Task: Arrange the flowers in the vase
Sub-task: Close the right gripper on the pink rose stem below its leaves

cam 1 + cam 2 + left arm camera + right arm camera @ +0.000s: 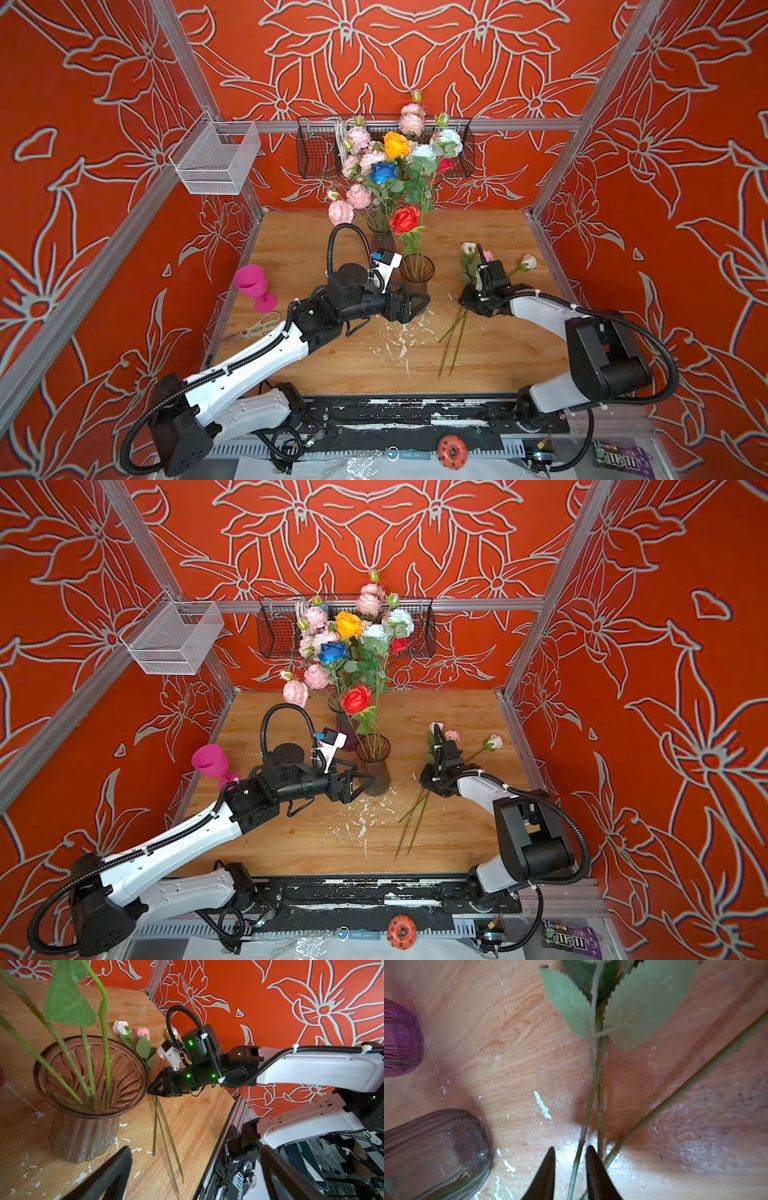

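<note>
Straddling one loose flower stem (584, 1126) on the table (508, 1043), our right claw (570, 1148) stood narrowly parted, unclenched, so we could lift it to the vase (436, 1147) at its left.

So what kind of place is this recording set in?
Likely a robot lab cell: an aluminium frame with red floral wall panels boxes in a wooden tabletop, two robot arms mounted at its front.

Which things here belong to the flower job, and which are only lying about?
Job: loose flowers, near vase, far vase, right gripper.
Lying about: goblet, scissors, black basket, white basket, candy bag.
</note>
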{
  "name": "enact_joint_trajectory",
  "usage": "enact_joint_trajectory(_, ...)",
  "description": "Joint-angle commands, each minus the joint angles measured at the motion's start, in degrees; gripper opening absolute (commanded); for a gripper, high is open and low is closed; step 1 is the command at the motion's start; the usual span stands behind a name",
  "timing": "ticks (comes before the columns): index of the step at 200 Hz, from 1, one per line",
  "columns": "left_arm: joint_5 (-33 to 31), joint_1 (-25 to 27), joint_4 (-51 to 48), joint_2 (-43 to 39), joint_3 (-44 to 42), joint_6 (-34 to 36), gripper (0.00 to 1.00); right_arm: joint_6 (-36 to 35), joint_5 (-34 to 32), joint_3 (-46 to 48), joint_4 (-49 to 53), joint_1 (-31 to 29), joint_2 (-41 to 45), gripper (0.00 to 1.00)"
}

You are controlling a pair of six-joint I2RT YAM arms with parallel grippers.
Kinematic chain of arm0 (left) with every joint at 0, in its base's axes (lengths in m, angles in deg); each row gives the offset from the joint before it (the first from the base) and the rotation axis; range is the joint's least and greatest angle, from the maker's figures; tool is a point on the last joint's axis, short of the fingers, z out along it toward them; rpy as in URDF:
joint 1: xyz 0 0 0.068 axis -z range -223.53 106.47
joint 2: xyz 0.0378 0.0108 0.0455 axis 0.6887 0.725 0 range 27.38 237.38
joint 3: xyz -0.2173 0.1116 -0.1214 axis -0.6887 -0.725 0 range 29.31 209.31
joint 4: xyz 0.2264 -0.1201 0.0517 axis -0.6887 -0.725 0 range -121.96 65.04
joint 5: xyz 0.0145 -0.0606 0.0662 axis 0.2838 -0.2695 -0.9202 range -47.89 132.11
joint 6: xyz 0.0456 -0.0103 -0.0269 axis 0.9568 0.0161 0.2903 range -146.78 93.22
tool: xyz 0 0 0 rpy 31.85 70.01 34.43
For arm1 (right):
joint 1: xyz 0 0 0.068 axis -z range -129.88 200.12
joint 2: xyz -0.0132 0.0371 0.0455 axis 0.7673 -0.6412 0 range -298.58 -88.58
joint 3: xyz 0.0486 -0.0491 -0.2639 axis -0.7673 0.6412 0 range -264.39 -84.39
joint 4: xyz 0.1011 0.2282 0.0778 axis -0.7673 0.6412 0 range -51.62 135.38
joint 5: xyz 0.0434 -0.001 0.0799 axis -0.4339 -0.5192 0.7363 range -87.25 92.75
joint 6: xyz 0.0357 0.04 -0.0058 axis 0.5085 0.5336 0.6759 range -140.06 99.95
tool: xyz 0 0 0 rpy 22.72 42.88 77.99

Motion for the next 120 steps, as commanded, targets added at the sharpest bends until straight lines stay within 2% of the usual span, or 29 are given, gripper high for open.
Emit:
enact_joint_trajectory(1,0.28,0.20,-0.03,-0.88,1.45,0.04,0.96,0.48,0.22,-0.23,0.22,-0.19,-2.51,0.27)
enact_joint_trajectory(18,0.13,0.21,-0.05,-1.33,1.47,0.09,0.96,0.84,-0.63,-1.03,0.21,-0.19,-4.60,0.26)
enact_joint_trajectory(49,-0.09,0.20,0.19,-1.81,1.19,0.12,0.96,3.46,-3.43,0.63,-2.27,0.12,-5.76,0.18)
enact_joint_trajectory(80,0.19,0.18,0.19,-1.65,1.28,-0.13,0.96,4.37,-4.24,2.36,-4.17,0.17,-2.97,0.06)
enact_joint_trajectory(120,-1.65,0.20,-0.65,-2.31,1.33,1.16,0.97,2.64,-2.14,0.54,-3.29,0.17,3.80,0.00)
